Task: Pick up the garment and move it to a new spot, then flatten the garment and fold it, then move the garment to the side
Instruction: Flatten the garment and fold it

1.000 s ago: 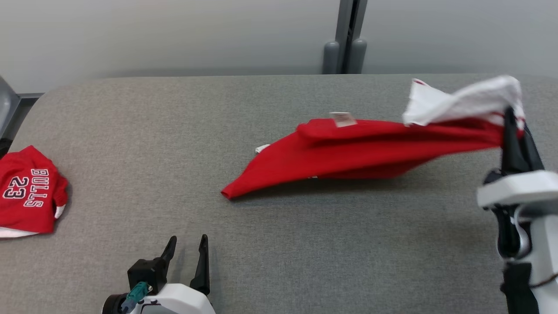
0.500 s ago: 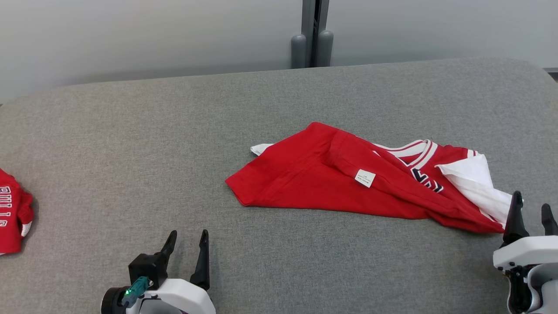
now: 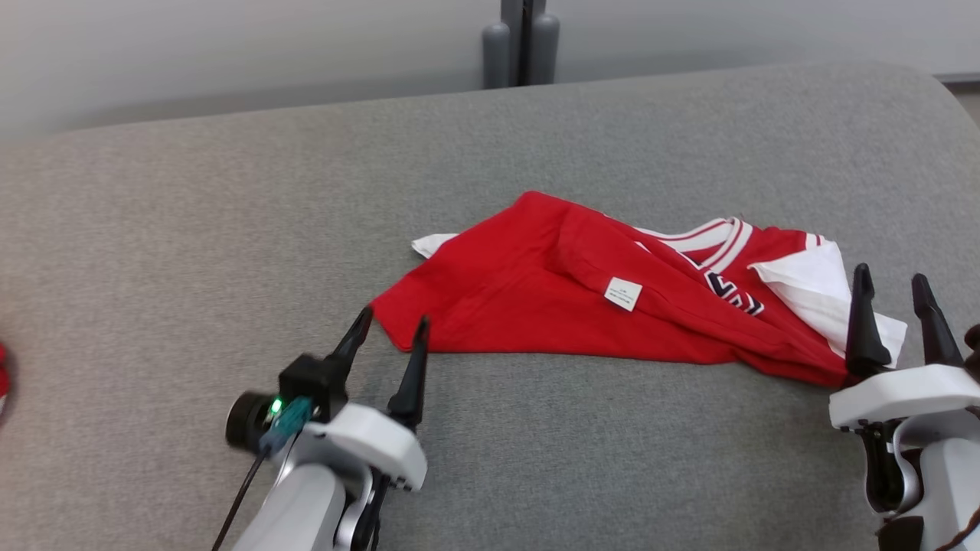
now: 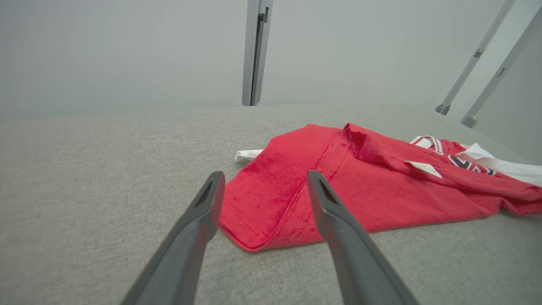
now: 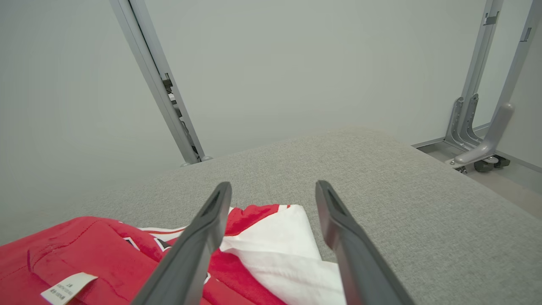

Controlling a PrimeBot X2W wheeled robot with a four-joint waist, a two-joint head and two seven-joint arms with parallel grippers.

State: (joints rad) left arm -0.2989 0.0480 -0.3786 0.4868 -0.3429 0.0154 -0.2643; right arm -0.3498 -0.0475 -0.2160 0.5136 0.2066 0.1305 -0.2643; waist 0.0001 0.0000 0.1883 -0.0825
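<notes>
A red jersey (image 3: 536, 298) with white trim and a white inner side lies rumpled on the grey table (image 3: 230, 199), a small white label (image 3: 622, 294) showing on top. My left gripper (image 3: 394, 325) is open, its fingertips at the jersey's near-left corner (image 4: 254, 237). In the left wrist view that corner lies between the open fingers (image 4: 199, 224). My right gripper (image 3: 888, 283) is open beside the jersey's white right end (image 3: 811, 295). The right wrist view shows the white fabric (image 5: 275, 241) under the open gripper (image 5: 273, 188).
A sliver of a second red garment (image 3: 2, 375) shows at the far left edge. A grey post (image 3: 521, 38) stands behind the table. The table's rounded right corner (image 3: 938, 99) is close to my right arm, with metal frame feet (image 5: 478, 144) beyond.
The jersey, held up by my right gripper a second ago, now lies released on the table. My left gripper has advanced to its near-left corner. The head camera has turned right.
</notes>
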